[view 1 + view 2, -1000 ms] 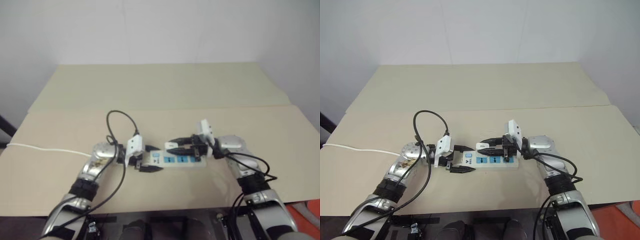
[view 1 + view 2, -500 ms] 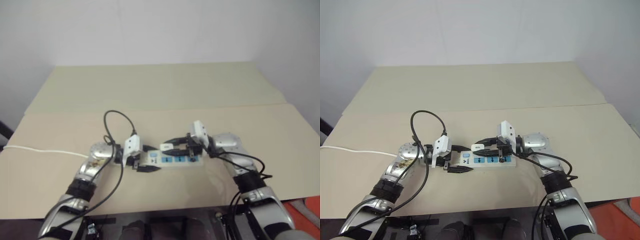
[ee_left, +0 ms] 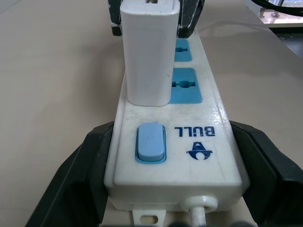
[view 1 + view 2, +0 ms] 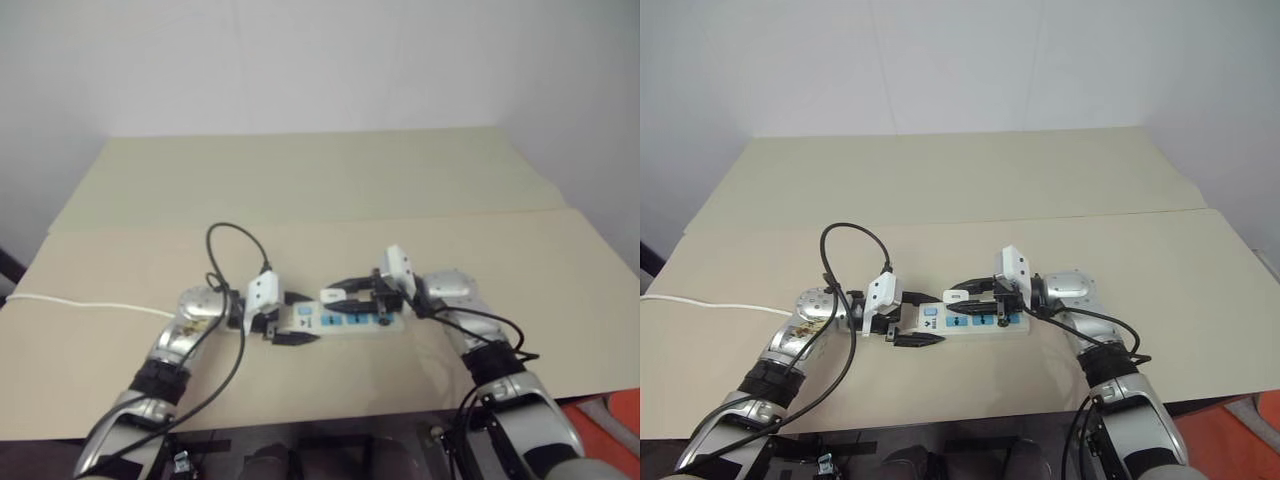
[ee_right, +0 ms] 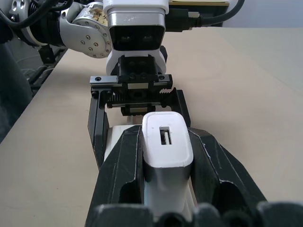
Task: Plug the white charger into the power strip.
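Observation:
The power strip (image 4: 985,322) lies flat on the beige table near its front edge. Its face shows blue sockets and a blue switch (image 3: 150,142). My left gripper (image 4: 923,318) is shut on the strip's switch end, one black finger (image 3: 80,175) along each side. The white charger (image 4: 956,296) stands upright on the strip at the socket beside the switch. Its base meets the strip's face (image 3: 208,113), and no prongs are visible. My right gripper (image 4: 962,298) reaches in from the right and is shut on the charger (image 5: 165,142), a finger (image 5: 208,161) on each flank.
The strip's thin white cord (image 4: 700,304) runs off to the left across the table. A black cable loop (image 4: 845,240) arches above my left wrist. A seam (image 4: 1060,218) crosses the table behind the grippers, with broad bare surface beyond it and to the right.
The whole picture has shifted a little. The grippers, charger and strip keep the same places relative to one another.

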